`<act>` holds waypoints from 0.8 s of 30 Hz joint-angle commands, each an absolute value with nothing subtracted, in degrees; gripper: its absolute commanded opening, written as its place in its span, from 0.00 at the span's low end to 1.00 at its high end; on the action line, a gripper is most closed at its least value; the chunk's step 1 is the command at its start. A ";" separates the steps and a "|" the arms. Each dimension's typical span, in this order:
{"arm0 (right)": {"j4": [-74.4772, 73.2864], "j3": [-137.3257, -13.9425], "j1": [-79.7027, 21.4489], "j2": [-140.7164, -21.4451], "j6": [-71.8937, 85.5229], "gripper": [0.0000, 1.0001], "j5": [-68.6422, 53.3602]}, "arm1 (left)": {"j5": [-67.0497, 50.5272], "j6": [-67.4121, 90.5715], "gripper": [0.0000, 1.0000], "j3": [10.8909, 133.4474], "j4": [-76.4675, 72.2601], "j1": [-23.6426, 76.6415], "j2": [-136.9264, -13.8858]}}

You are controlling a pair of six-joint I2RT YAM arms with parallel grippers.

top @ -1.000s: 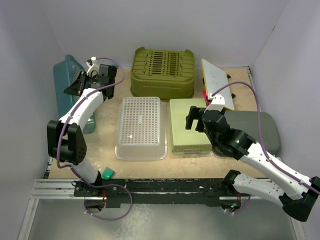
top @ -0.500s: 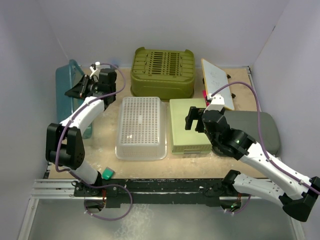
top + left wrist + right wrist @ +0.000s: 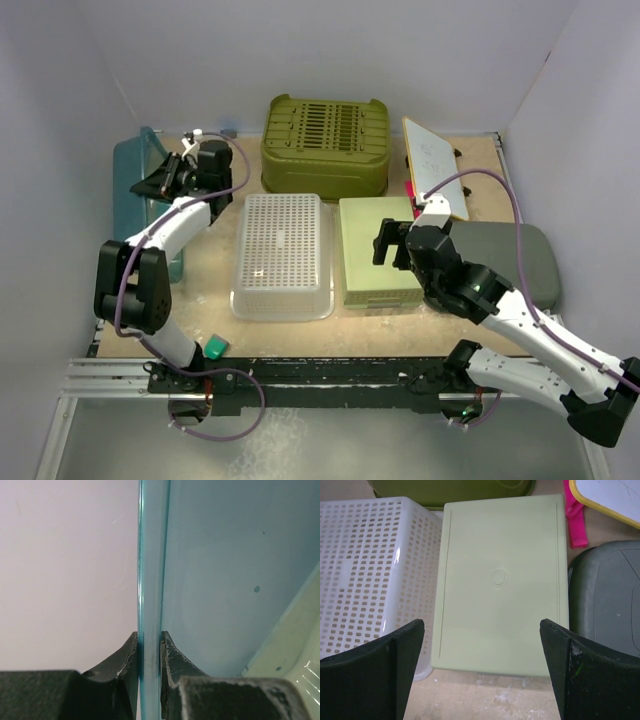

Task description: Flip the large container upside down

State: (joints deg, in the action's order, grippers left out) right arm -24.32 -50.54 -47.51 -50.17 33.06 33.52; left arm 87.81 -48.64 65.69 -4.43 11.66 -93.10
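Top external view showed a tan board worktop (image 3: 212, 262), scuffed with white dust and boxed in by pale lavender walls (image 3: 60, 80). At 9 o'clock the large teal plastic container (image 3: 128, 165) was tipped up on edge beside the left wall. The left end effector (image 3: 165, 180) was clamped on its thin rim, with both fingers (image 3: 127, 655) pressed against it in the left wrist view. The right end effector (image 3: 390, 240) hovered, jaws wide apart and holding nothing, above a pale green rectangular box (image 3: 375, 255) right of centre. A white perforated plastic basket (image 3: 282, 255) lay bottom-up at centre. An olive slatted plastic crate (image 3: 325, 145) sat at 12 o'clock and a dark grey plastic lid (image 3: 510, 262) at 3 o'clock.
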 commanded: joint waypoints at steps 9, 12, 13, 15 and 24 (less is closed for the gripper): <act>-24.47 -50.19 -47.55 -48.33 32.79 0.99 35.40 | 99.08 -12.79 0.49 83.21 36.32 14.65 -104.46; -24.30 -50.19 -47.61 -48.59 33.08 0.99 35.18 | 98.21 -0.85 0.53 88.63 49.36 17.47 -109.37; -24.17 -50.25 -47.57 -48.72 33.13 0.99 35.08 | 97.88 2.37 0.53 90.06 53.30 18.36 -111.03; -24.30 -50.48 -47.53 -48.91 33.18 0.99 34.98 | 97.34 8.62 0.56 93.01 60.47 19.83 -113.93; -25.19 -50.70 -47.58 -48.57 32.52 1.00 35.92 | 85.28 21.77 0.57 105.29 70.32 20.62 -117.63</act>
